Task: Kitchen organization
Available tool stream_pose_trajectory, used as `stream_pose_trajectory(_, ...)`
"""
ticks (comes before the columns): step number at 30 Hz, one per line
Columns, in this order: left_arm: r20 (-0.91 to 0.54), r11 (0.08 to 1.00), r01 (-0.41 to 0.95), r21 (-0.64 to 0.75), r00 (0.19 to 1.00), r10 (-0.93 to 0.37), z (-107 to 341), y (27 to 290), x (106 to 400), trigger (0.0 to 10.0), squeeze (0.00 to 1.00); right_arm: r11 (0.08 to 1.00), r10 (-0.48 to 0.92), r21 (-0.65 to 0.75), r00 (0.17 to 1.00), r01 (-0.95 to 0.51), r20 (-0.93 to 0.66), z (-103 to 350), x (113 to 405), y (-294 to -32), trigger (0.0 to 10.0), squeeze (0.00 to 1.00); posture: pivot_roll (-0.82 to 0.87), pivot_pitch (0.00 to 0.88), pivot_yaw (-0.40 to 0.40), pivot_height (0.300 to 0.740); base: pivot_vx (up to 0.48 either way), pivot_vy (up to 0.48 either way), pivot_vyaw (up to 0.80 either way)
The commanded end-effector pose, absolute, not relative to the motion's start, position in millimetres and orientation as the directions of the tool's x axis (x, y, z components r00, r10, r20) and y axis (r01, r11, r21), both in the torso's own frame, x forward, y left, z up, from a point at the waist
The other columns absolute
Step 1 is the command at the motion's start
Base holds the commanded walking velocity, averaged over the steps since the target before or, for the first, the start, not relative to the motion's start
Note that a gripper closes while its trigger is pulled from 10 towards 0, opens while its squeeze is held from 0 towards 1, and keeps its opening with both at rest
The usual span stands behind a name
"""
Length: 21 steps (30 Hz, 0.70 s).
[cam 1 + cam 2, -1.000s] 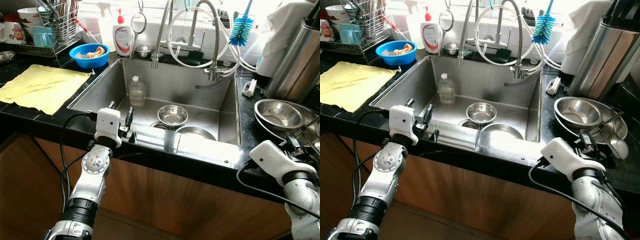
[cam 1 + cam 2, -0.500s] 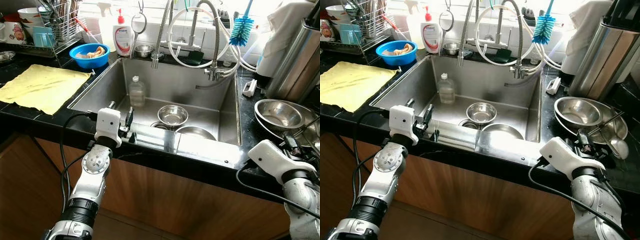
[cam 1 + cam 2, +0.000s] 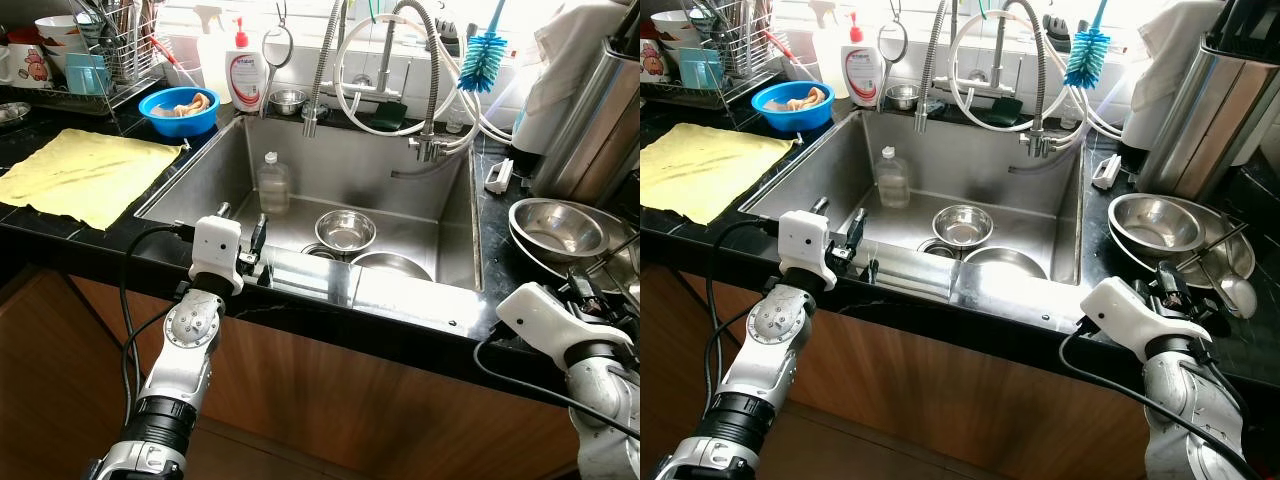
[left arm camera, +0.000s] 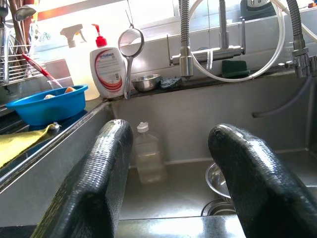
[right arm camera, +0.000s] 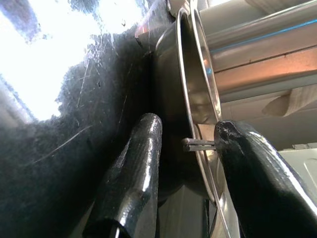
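My left gripper (image 3: 256, 244) rests at the front edge of the steel sink (image 3: 340, 165), open, with nothing between its fingers (image 4: 106, 168). In the sink lie a small steel bowl (image 3: 345, 230), a second steel dish (image 3: 392, 266) and a clear plastic bottle (image 3: 272, 182), which stands upright. On the right counter sits a stack of steel bowls (image 3: 556, 226). My right gripper (image 3: 1168, 285) is at the stack's near side. Its open fingers (image 5: 136, 168) straddle a bowl rim (image 5: 190, 74), with a thin metal rod between them.
A yellow cloth (image 3: 85, 172) lies on the black counter at the left. Behind it are a blue bowl (image 3: 179, 108), a soap bottle (image 3: 243, 75) and a dish rack (image 3: 115, 50). Faucet hoses (image 3: 430, 90) hang over the sink. A tall steel canister (image 3: 590, 120) stands at the far right.
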<state>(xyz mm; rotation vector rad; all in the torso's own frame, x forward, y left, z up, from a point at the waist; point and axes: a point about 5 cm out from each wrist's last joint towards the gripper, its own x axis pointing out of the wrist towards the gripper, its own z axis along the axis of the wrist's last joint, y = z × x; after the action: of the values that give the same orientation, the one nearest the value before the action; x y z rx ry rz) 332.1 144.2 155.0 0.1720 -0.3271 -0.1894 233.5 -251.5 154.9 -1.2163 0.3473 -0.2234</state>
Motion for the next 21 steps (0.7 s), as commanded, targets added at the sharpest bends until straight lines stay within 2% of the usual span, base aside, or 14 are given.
stream_pose_trajectory(1, 0.308, 0.963, 0.163, 0.212, 0.925, -0.225, 157.2, 143.2, 331.6, 10.0, 0.00, 0.316, -0.362, -0.949, 0.925, 0.004, -0.116, 161.6, 237.0, -256.3, 9.1, 0.00, -0.01, 0.000, -0.020, 0.740, 0.000, 0.000, 0.00)
stream_pose_trajectory(2, 0.307, 0.964, 0.162, 0.212, 0.925, -0.224, 157.1, 143.4, 331.5, 10.0, 0.00, 0.315, -0.362, -0.949, 0.925, 0.004, -0.116, 161.6, 237.3, -256.5, 8.7, 0.00, -0.01, 0.000, -0.021, 0.740, 0.000, 0.000, 0.00)
stream_pose_trajectory(3, 0.307, 0.964, 0.161, 0.212, 0.925, -0.222, 156.9, 143.8, 331.3, 10.0, 0.00, 0.314, -0.363, -0.949, 0.924, 0.004, -0.117, 161.3, 237.6, -256.6, 4.9, 0.00, -0.01, 0.000, -0.021, 0.740, 0.000, 0.000, 0.00)
stream_pose_trajectory(4, 0.307, 0.964, 0.160, 0.212, 0.926, -0.221, 156.8, 144.1, 331.1, 10.0, 0.00, 0.313, -0.364, -0.950, 0.924, 0.003, -0.117, 160.7, 238.1, -256.6, 4.7, 0.00, -0.01, 0.000, -0.021, 0.740, 0.000, 0.000, 0.00)
stream_pose_trajectory(5, 0.307, 0.964, 0.160, 0.212, 0.926, -0.221, 156.8, 144.0, 331.1, 10.0, 0.00, 0.312, -0.363, -0.950, 0.925, 0.005, -0.114, 160.5, 238.6, -256.5, 3.3, 0.00, -0.01, 0.000, -0.021, 0.740, 0.000, 0.000, 0.00)
stream_pose_trajectory(6, 0.307, 0.964, 0.160, 0.213, 0.926, -0.222, 156.7, 144.0, 331.1, 10.0, 0.00, 0.311, -0.362, -0.950, 0.926, 0.006, -0.113, 160.6, 238.9, -256.5, 3.3, 0.00, -0.01, 0.000, -0.021, 0.740, 0.000, 0.000, 0.00)
stream_pose_trajectory(7, 0.307, 0.964, 0.160, 0.213, 0.926, -0.221, 156.8, 144.0, 331.1, 10.0, 0.00, 0.311, -0.360, -0.950, 0.926, 0.006, -0.112, 160.6, 239.2, -256.3, 2.8, 0.00, -0.01, 0.000, -0.021, 0.740, 0.000, 0.000, 0.00)
stream_pose_trajectory(8, 0.308, 0.964, 0.159, 0.211, 0.926, -0.220, 156.9, 144.1, 331.1, 10.0, 0.00, 0.312, -0.358, -0.950, 0.927, 0.008, -0.110, 161.0, 239.6, -256.2, 1.7, 0.00, -0.01, 0.000, -0.020, 0.740, 0.000, 0.000, 0.00)
stream_pose_trajectory(9, 0.308, 0.965, 0.159, 0.211, 0.926, -0.220, 157.0, 144.1, 331.0, 10.0, 0.00, 0.313, -0.357, -0.950, 0.928, 0.009, -0.109, 161.2, 239.8, -256.2, 1.7, 0.00, -0.01, 0.000, -0.020, 0.740, 0.000, 0.000, 0.00)
stream_pose_trajectory(10, 0.308, 0.964, 0.159, 0.211, 0.925, -0.220, 157.1, 144.2, 331.1, 10.0, 0.00, 0.314, -0.357, -0.949, 0.928, 0.011, -0.107, 161.3, 239.9, -256.1, 0.9, 0.00, -0.01, 0.000, -0.020, 0.740, 0.000, 0.000, 0.00)
stream_pose_trajectory(12, 0.309, 0.964, 0.160, 0.211, 0.925, -0.221, 157.4, 144.0, 331.2, 10.0, 0.00, 0.315, -0.357, -0.949, 0.928, 0.012, -0.106, 161.4, 240.0, -256.1, 0.7, 0.00, -0.01, 0.000, -0.019, 0.740, 0.000, 0.000, 0.00)
stream_pose_trajectory(17, 0.308, 0.964, 0.161, 0.212, 0.925, -0.222, 157.2, 143.7, 331.2, 10.0, 0.00, 0.321, -0.353, -0.947, 0.930, 0.015, -0.105, 161.5, 240.4, -255.2, 1.6, 0.00, -0.01, 0.000, -0.020, 0.740, 0.000, 0.000, 0.00)
stream_pose_trajectory(21, 0.308, 0.964, 0.160, 0.213, 0.925, -0.221, 157.2, 143.9, 331.3, 10.0, 0.00, 0.322, -0.350, -0.946, 0.931, 0.017, -0.102, 162.0, 241.1, -254.4, 1.7, 0.00, -0.01, 0.000, -0.021, 0.740, 0.000, 0.000, 0.00)
